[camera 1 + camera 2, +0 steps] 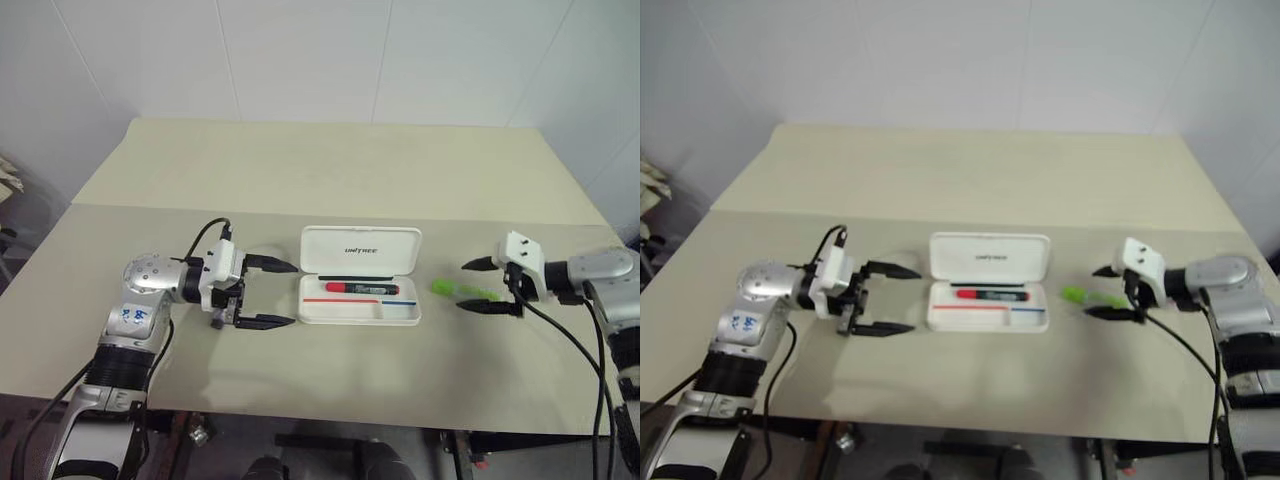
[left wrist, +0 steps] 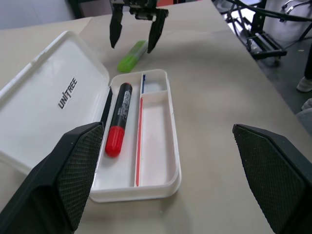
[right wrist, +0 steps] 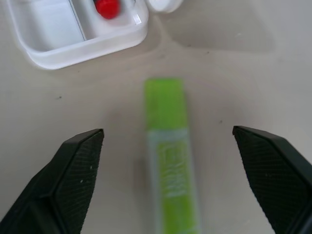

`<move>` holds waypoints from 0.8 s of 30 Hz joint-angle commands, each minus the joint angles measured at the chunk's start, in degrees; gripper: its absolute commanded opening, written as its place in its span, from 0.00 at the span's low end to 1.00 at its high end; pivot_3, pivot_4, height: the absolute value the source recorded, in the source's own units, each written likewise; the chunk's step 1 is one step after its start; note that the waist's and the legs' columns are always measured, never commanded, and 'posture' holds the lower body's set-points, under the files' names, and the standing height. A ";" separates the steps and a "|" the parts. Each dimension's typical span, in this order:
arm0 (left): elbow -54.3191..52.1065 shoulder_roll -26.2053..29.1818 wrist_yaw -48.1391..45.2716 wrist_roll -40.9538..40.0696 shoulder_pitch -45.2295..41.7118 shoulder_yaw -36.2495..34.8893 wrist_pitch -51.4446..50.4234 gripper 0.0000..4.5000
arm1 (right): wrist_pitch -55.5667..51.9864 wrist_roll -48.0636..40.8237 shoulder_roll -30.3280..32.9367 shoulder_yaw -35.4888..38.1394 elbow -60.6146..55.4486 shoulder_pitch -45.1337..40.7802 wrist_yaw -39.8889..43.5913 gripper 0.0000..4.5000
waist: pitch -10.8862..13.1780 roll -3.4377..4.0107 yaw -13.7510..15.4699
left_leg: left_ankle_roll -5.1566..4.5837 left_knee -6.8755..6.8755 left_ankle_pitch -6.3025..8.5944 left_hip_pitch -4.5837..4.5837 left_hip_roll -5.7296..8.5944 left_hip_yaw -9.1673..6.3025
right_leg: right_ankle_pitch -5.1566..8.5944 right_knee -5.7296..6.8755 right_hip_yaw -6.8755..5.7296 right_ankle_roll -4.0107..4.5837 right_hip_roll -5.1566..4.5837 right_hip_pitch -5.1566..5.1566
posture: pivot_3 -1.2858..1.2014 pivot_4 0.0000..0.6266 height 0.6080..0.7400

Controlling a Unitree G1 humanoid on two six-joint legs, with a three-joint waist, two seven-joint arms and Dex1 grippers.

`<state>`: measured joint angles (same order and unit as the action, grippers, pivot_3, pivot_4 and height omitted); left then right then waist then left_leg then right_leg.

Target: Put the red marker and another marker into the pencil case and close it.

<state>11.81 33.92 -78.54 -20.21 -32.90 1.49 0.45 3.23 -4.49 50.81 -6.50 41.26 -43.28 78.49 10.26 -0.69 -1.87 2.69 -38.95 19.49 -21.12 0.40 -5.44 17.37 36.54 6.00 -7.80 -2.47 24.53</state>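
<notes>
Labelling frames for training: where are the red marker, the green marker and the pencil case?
red marker (image 2: 118,118), left wrist view, black barrel.
green marker (image 3: 166,146), right wrist view, mid-body.
pencil case (image 1: 360,250), left eye view, open lid.

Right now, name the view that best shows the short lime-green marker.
The right wrist view: the short lime-green marker lies large between the open right gripper's fingers. The left wrist view shows it small; the head views, a speck.

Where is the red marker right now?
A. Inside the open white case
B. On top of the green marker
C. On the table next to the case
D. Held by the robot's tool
A: the red marker lies in a compartment of the open pencil case, while the green marker is out on the table beside the case.
</notes>
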 commanded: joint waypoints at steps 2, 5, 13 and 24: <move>-3.07 1.66 1.30 -0.86 1.60 -1.89 0.12 1.00 | 4.78 3.89 -1.17 -1.62 9.57 -6.21 1.56 1.00 | 0.01 0.02 0.05 | 0.01 0.04 -0.01 -0.01 -0.04 -0.01 | 0.00 -0.02 -0.02 0.00 0.00 0.01 | 0.52 0.24 1.00; -4.65 2.39 1.78 -1.42 2.88 -2.25 -0.70 1.00 | 6.51 5.94 -1.96 -2.59 14.80 -9.37 2.35 1.00 | 0.02 0.04 0.19 | 0.26 0.09 -0.14 -0.05 -0.04 -0.01 | 0.00 -0.09 -0.02 0.00 -0.04 0.02 | 0.52 0.24 1.00; -7.89 4.01 3.46 -2.23 5.64 -3.62 -2.45 1.00 | 7.71 7.52 -2.15 -2.59 18.23 -10.43 5.79 1.00 | 0.07 0.12 0.13 | 0.28 0.09 -0.15 -0.09 -0.03 0.01 | 0.00 -0.09 -0.05 0.00 -0.06 0.03 | 0.52 0.24 1.00; -10.68 3.86 5.02 -2.55 6.59 -3.36 -4.36 1.00 | 6.68 6.84 -1.09 -1.09 15.61 -5.71 6.28 1.00 | 0.07 0.13 0.21 | 0.27 0.07 -0.15 -0.04 -0.01 0.00 | 0.00 -0.02 -0.07 0.00 -0.03 0.01 | 0.52 0.24 1.00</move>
<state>2.87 37.22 -73.91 -21.78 -26.19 -1.19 -3.71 10.02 2.62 48.66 -8.31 57.74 -50.23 84.08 10.33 -0.56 -1.65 2.96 -38.89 19.34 -21.16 0.39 -5.44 17.37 36.52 5.93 -7.80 -2.51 24.53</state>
